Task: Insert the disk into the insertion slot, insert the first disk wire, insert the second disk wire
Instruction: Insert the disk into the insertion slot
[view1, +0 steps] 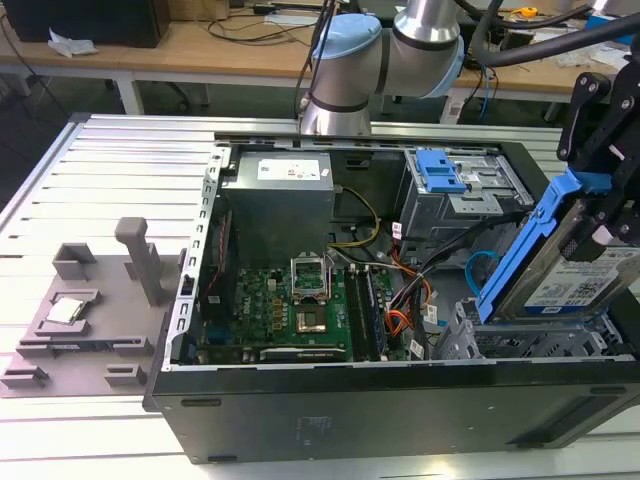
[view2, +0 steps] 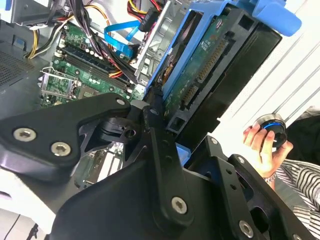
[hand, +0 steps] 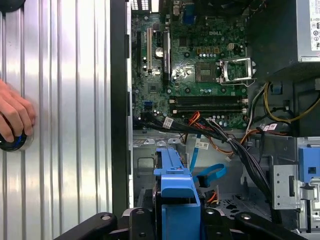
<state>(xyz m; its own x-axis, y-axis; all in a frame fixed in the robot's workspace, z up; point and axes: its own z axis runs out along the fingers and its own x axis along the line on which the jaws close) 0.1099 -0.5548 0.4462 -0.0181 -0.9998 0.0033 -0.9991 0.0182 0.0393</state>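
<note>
The jaws are shut on the blue carrier at the upper end of the disk, so the gripper carries it steeply tilted at the exterior view's right. The likeliest trouble, I judge, starts in that hold: only one end is gripped, and a push against resistance could lever the disk askew or let it slide between the fingers. Further out, the lower end meets the slot at a slant, so a corner could catch on the perforated rim and jam. Beyond that, the blue cable and the wires lie just beside the bay and could be pinched under the carrier. A hand rests on a round knob outside the case, well apart from the disk. Relative to the jaws, the disk runs from between them down toward the slot, low at the exterior view's right; whether its tip has entered I cannot tell
</note>
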